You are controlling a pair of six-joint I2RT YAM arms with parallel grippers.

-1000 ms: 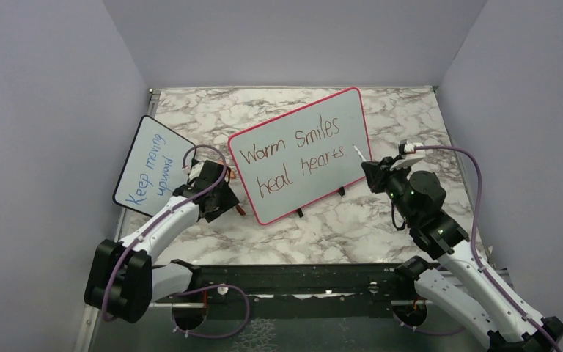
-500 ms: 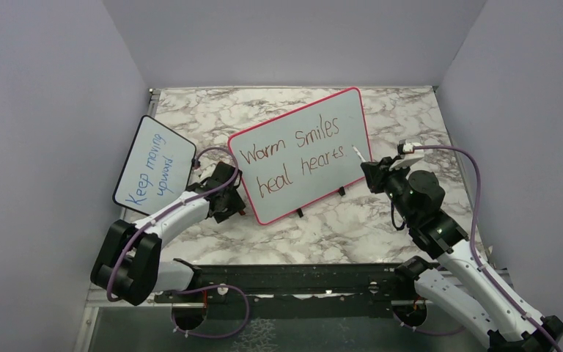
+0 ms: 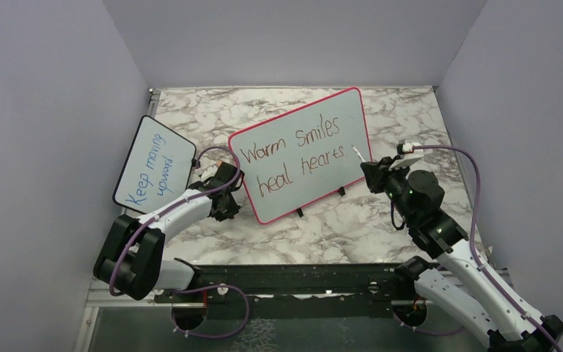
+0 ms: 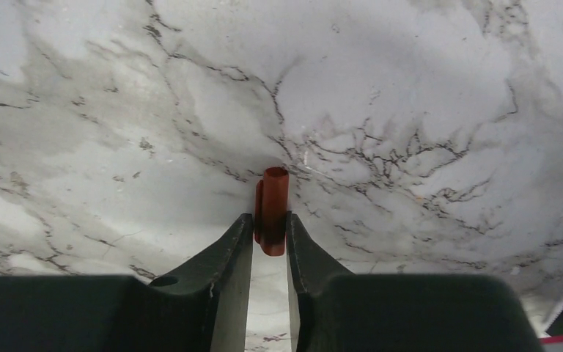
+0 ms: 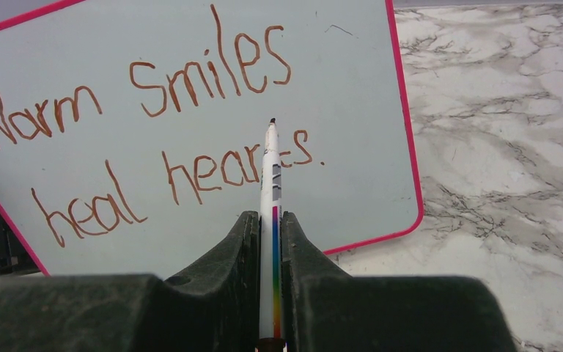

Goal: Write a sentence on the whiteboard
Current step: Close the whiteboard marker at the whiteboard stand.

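Note:
The pink-framed whiteboard (image 3: 346,121) stands tilted at mid table with the red-brown sentence (image 3: 291,157) "Warm Smiles heal hearts." in two lines. My right gripper (image 3: 373,174) is shut on a white marker (image 3: 358,154) with a rainbow stripe, just off the board's right edge. In the right wrist view the gripper (image 5: 268,217) holds the marker (image 5: 270,176) tip-up in front of the whiteboard (image 5: 352,81), over the sentence (image 5: 190,117). My left gripper (image 3: 227,207), by the board's lower left corner, is shut on a red-brown marker cap (image 4: 274,202) close over the marble table (image 4: 410,95).
A smaller black-framed board (image 3: 154,165) with blue writing leans at the left wall. The whiteboard's black feet (image 3: 341,192) rest on the marble table (image 3: 337,227). Grey walls close in the left, right and back.
My left arm has brought its gripper down a little beside the whiteboard's lower left corner. The right arm with the marker has barely moved.

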